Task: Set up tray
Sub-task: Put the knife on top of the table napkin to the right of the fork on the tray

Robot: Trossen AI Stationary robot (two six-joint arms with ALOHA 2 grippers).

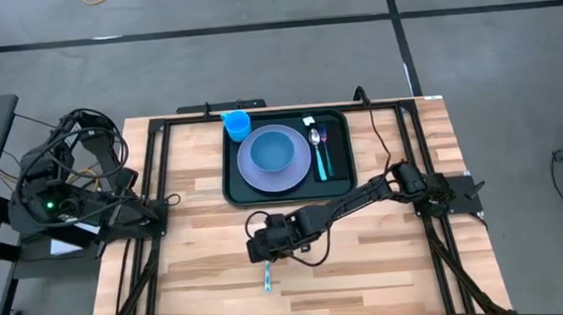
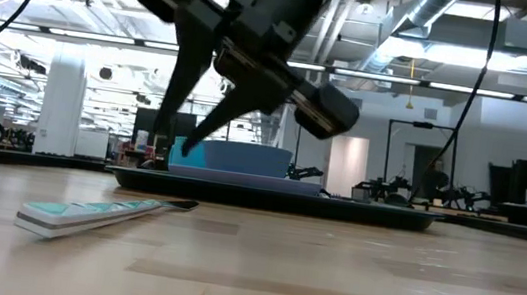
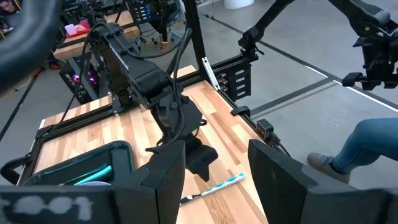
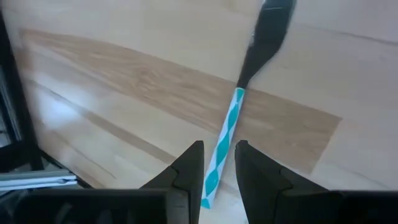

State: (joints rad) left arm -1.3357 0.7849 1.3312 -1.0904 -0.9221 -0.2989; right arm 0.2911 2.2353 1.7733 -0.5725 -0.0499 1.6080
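Right gripper [image 4: 217,163] jaws parted, straddling the teal-striped utensil [image 4: 222,146] on the wooden tabletop [image 1: 388,259]; tray [image 1: 236,185] lies well beyond them. Left gripper [image 3: 211,180] released.

From above, my right arm reaches out across the pale wooden plank table [image 1: 389,269], and my right gripper [image 1: 265,249] hangs over the middle of it, near the front of the large dark rectangular plastic tray [image 1: 234,186]. Just beside my gripper, on the side away from the tray, a slim utensil with a teal-and-white striped handle [image 1: 267,277] lies flat on the wood. On the tray sit a round lavender plate [image 1: 301,174] with a blue bowl [image 1: 272,149] on it, a bright blue cup [image 1: 236,125] at one corner, and teal-handled cutlery [image 1: 319,160] beside the plate. My left arm [image 1: 117,214] waits folded at the table's left edge.
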